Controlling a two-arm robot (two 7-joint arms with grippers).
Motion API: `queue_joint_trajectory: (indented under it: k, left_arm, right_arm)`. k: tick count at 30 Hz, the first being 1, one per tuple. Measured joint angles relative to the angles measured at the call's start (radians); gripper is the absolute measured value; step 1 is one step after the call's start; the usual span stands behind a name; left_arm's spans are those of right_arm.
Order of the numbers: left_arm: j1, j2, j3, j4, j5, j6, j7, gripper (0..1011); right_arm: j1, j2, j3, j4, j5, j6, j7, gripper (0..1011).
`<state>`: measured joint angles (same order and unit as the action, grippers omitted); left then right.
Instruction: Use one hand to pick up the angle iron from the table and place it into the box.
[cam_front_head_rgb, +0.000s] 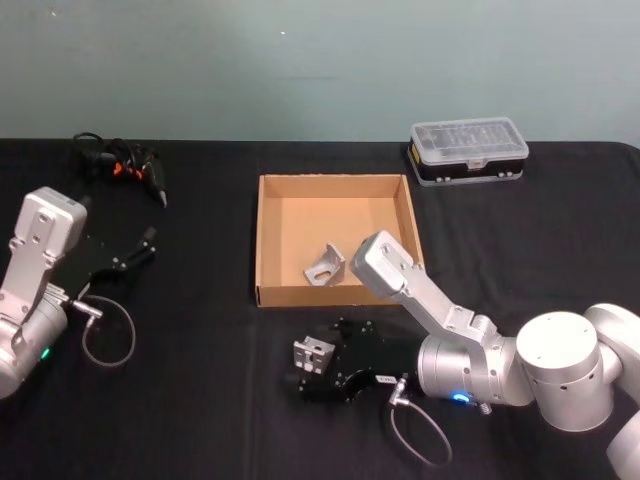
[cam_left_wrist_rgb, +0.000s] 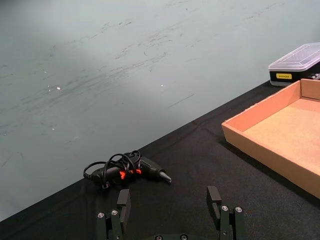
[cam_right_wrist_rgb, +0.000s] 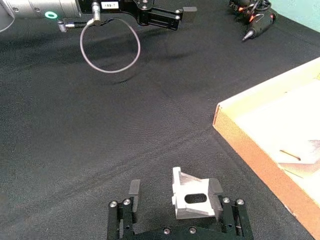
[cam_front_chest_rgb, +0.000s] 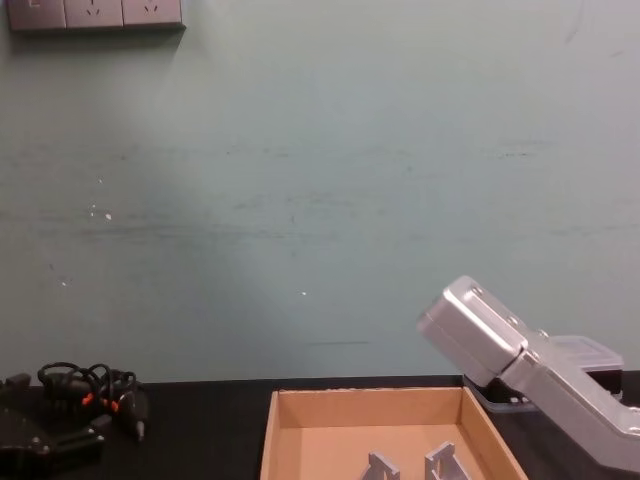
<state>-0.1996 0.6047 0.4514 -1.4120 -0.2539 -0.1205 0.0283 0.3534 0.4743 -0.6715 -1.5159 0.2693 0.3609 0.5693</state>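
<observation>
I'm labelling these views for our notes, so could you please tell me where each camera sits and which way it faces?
Head: high, looking down at the table, box, both arms.
Chest: low, facing the wall across the box; right arm's link.
Left wrist: behind the open left gripper, facing the black tool.
Right wrist: behind the right gripper, at the angle iron.
All four share the box.

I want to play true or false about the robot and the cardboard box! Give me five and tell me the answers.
1. One angle iron already lies inside the box. True.
2. The right gripper has an angle iron between its fingers. True.
3. The left gripper is holding something. False: it is open with nothing between its fingers, out over the table on the left.
4. The plastic case sits inside the box. False: it stands on the table behind the box, to its right.
5. The box has a lid on. False: it is open on top.
</observation>
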Motion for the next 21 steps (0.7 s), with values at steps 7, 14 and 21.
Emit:
queue_joint_trajectory:
  k: [7, 14, 21]
  left_arm:
    - [0.0, 0.0, 0.0, 0.0, 0.0, 0.0, 0.0, 1000]
    - [0.0, 0.0, 0.0, 0.0, 0.0, 0.0, 0.0, 1000]
    - [0.0, 0.0, 0.0, 0.0, 0.0, 0.0, 0.0, 1000]
  right_arm:
    - [-0.001, 0.001, 0.001, 0.0, -0.004, -0.006, 0.004, 684]
    - [-0.003, 0.001, 0.003, 0.0, -0.008, -0.01, 0.005, 461]
    - [-0.008, 0.001, 0.005, 0.001, -0.009, -0.015, 0.006, 242]
